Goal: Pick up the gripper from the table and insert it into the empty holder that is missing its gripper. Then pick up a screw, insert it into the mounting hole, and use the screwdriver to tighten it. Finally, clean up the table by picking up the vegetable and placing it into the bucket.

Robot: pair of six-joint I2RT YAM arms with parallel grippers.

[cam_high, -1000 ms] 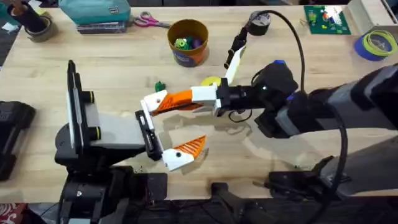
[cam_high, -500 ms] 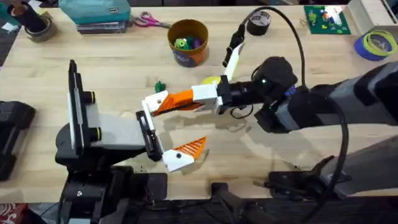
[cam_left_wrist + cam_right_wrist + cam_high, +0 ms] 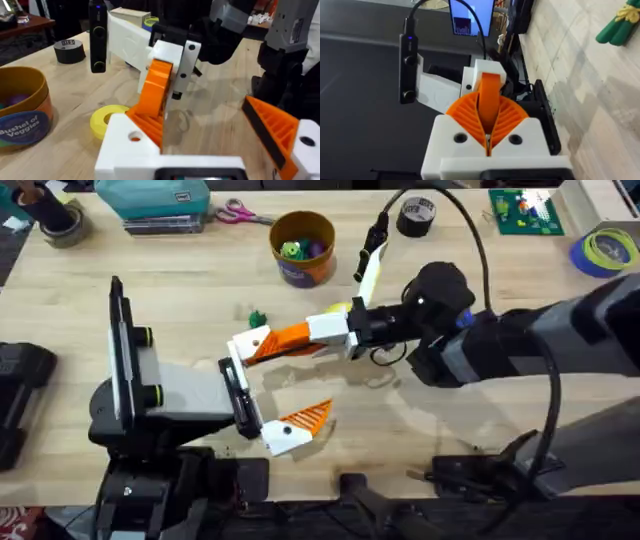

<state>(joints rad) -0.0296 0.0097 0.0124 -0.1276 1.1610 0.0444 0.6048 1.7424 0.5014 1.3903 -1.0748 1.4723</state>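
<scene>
Orange ribbed gripper [image 3: 292, 336]; yellow-orange bucket [image 3: 302, 248]; green vegetable [image 3: 256, 318].

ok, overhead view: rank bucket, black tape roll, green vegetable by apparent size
1. Bucket: largest as seen.
2. Black tape roll: clearly smaller than the bucket.
3. Vegetable: smallest, a small green speck on the table.
All three lie well apart from the camera, so nearness does not blur the ranking.

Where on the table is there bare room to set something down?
Free: the wood left of the bucket and behind the left arm's base, and the stretch between the tape roll and the blue roll. Crowded: the middle, where both tools meet.
</scene>
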